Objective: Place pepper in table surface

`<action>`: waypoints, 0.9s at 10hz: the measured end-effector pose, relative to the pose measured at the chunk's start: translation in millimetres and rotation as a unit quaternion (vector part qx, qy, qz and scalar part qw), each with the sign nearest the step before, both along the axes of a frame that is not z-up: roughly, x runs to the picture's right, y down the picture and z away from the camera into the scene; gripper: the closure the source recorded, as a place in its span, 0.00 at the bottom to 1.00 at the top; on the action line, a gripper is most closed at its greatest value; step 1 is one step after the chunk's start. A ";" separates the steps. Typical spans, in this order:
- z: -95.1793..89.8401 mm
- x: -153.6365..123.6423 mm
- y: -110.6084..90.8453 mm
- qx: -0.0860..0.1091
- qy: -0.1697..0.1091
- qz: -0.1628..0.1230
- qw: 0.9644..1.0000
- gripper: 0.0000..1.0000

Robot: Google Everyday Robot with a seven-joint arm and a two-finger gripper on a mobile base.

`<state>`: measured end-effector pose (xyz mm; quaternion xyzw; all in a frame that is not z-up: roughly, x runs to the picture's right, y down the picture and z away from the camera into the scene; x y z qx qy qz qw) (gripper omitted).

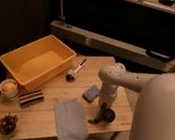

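My gripper (101,113) is low over the front right part of the wooden table surface (46,120), just right of the grey cloth (70,122). A slim dark shape (94,120) sticks out from the gripper's tip toward the cloth, close to the tabletop. It looks like the pepper, but its colour does not show. The arm's wrist (110,83) stands upright above it.
A yellow bin (37,63) sits at the back left, with a black-and-white brush (74,70) beside it. A small blue-grey block (91,93) lies left of the arm. A dark cup (109,114) stands by the gripper. Two small bowls (8,87) (8,123) and a striped object (30,97) are at the front left.
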<state>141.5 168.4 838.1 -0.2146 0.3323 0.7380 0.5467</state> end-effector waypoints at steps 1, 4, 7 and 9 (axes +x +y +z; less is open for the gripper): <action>0.7 1.6 2.0 0.002 -0.007 0.013 1.000 0.50; 4.1 -5.3 5.7 0.016 -0.056 0.064 0.996 0.22; 6.2 -6.6 8.6 0.020 -0.071 0.087 0.993 0.20; 6.4 -10.3 7.8 0.020 -0.074 0.086 0.993 0.20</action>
